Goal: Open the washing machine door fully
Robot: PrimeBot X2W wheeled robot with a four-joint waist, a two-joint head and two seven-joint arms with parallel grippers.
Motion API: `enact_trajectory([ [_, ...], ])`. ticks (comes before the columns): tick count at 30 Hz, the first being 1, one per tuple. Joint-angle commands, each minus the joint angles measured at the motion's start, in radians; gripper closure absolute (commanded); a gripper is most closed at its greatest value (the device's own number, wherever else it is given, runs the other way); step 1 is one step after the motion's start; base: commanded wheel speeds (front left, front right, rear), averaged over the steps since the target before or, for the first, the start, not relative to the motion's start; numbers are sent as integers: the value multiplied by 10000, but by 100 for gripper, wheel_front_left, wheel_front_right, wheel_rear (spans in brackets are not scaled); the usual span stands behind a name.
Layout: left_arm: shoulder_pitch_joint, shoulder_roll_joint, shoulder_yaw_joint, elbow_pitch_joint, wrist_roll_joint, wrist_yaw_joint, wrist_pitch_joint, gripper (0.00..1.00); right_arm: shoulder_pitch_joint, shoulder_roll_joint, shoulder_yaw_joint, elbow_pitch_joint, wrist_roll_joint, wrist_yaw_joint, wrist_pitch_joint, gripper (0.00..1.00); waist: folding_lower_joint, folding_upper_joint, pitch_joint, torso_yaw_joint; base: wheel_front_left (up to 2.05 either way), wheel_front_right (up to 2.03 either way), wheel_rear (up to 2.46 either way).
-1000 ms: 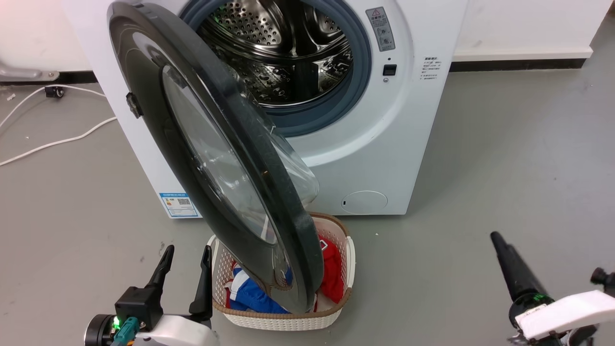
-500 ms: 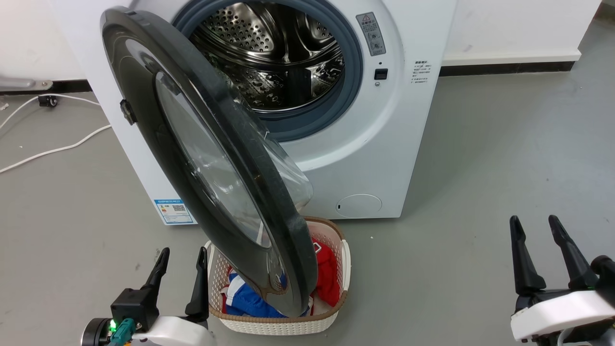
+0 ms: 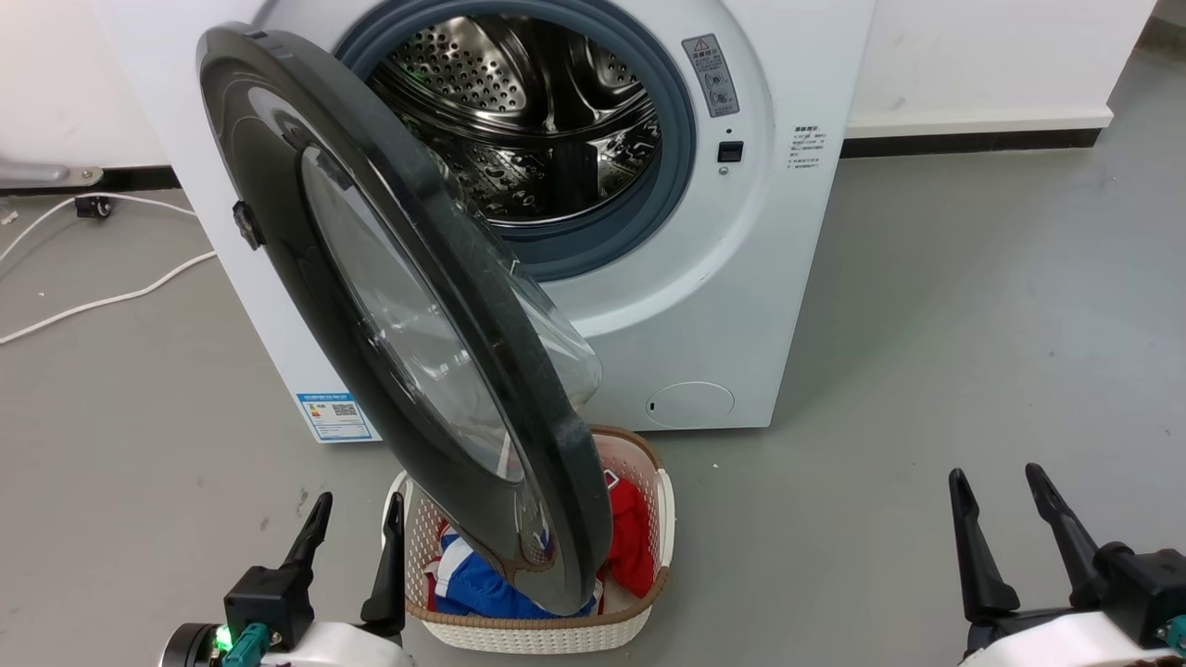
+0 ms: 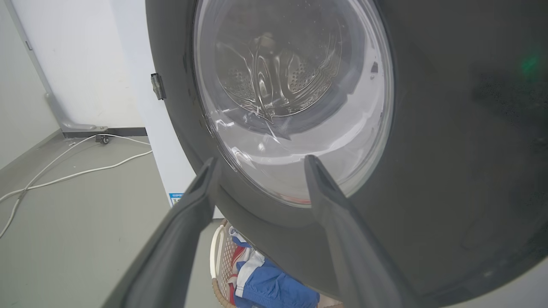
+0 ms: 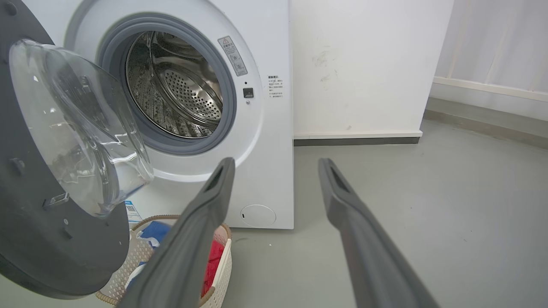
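The washing machine door is a big glossy black disc with a clear glass bowl. It hangs swung out from its hinge on the left, roughly square to the white machine front, with the steel drum exposed. My left gripper is open at the lower left, just left of the door's lower edge and apart from it. Its wrist view looks at the door's outer face close up. My right gripper is open at the lower right, far from the door, whose inner side shows in its wrist view.
A white woven basket with red and blue clothes stands on the floor under the door's lower edge. White cables run over the grey floor at the left. A white wall with a dark skirting lies behind at the right.
The right gripper went from side-on with its fingers overlapping to facing up with both fingers apart. The camera shifted slightly. The door and left gripper hold their places.
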Motion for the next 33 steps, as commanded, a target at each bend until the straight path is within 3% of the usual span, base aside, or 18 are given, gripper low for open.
enact_trajectory([
  [1,55,56,-3,22,-16,-40,-24,0,14,61,29,7,-30,1,-39,0,0,0,7,1,0,0,0],
  [13,30,89,-119,105,-85,-20,-24,0,-100,139,113,215,-149,1,154,0,0,0,-28,15,0,0,0],
  [14,22,76,-130,129,-128,-21,-24,5,-99,137,119,219,-166,1,174,0,0,0,-25,21,0,0,0],
  [15,8,68,-130,144,-158,-17,-24,56,-96,138,125,227,-180,1,194,0,0,0,-24,25,0,0,0],
  [16,-9,67,-124,157,-179,-7,-24,85,-102,137,144,216,-197,1,164,0,0,0,-22,27,0,0,0],
  [17,-21,64,-128,188,-180,-1,-24,100,-106,138,150,211,-198,1,164,0,0,0,-19,30,0,0,0],
  [26,-289,116,-36,80,-457,47,87,100,-127,163,61,202,-271,1,296,0,0,0,45,89,0,0,0],
  [33,-906,192,93,-1146,-596,211,338,100,-119,179,30,127,-329,1,318,0,0,0,97,217,0,0,0],
])
